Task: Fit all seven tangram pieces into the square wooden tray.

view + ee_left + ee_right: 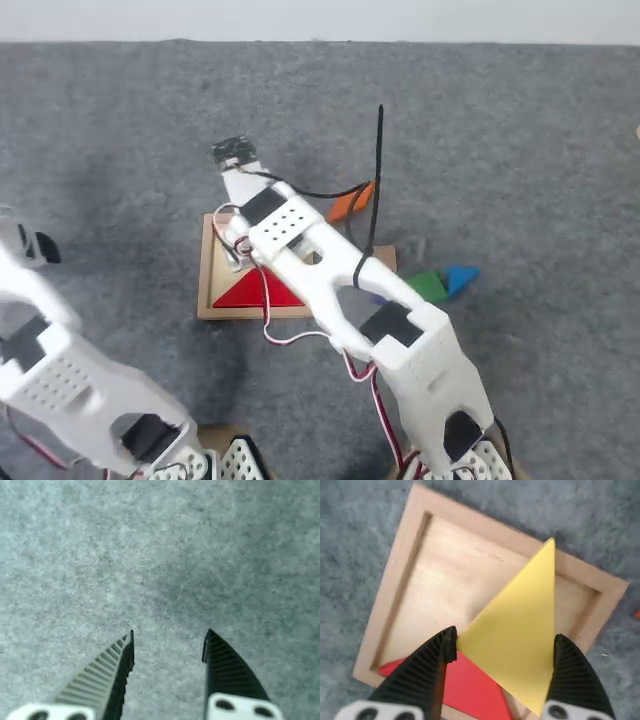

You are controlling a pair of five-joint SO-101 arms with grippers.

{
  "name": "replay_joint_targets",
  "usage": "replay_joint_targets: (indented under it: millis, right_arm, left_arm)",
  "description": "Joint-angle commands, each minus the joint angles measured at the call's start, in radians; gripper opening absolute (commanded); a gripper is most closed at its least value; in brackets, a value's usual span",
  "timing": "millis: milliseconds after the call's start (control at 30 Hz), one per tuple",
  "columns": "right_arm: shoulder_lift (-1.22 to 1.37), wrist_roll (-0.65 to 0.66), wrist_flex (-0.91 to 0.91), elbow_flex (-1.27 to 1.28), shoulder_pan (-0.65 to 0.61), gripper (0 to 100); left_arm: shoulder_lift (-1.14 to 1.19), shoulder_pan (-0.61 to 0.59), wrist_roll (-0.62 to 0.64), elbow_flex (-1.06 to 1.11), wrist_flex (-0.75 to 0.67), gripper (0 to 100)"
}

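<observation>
Over the square wooden tray [395, 572], the right gripper [502, 642] is gripping the yellow triangle [520, 630] between its jaws. A red triangle [470, 685] is lying in the tray. The left gripper [170, 635] is hanging over the grey mat [150, 540], jaws standing apart. An orange piece [350, 203], a green piece [428, 286] and a blue piece [461, 277] are lying outside the tray.

The high camera sits above and behind the arms' bases, facing down and forward over the grey counter [520, 130] from well off. The right wrist camera looks steeply down past the right tool [505, 635] at the yellow triangle [520, 630] and the wooden tray [395, 580], very near. The left wrist camera faces bare counter close beneath the left tool [170, 632]. The high and right wrist views share the tray and the red triangle [258, 292].
</observation>
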Motion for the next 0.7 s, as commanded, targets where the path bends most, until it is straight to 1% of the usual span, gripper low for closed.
replay_joint_targets:
  millis: [0, 67, 267, 400, 667]
  right_arm:
    - [-0.027, -0.068, -0.013, -0.011, 0.042, 20.9]
    - [-0.021, -0.104, -0.010, -0.011, 0.047, 20.9]
    - [-0.018, -0.124, -0.013, -0.011, 0.041, 20.9]
    - [-0.016, -0.193, -0.008, -0.009, 0.047, 20.9]
    - [-0.016, -0.253, -0.013, -0.009, 0.042, 20.9]
  left_arm:
    - [-0.028, 0.011, -0.003, -0.041, 0.012, 22]
    - [-0.028, 0.012, -0.003, -0.041, 0.012, 22]
    - [-0.028, 0.020, -0.003, -0.041, 0.012, 22]
    - [-0.028, 0.021, -0.003, -0.041, 0.012, 22]
    - [-0.028, 0.023, -0.003, -0.041, 0.012, 22]
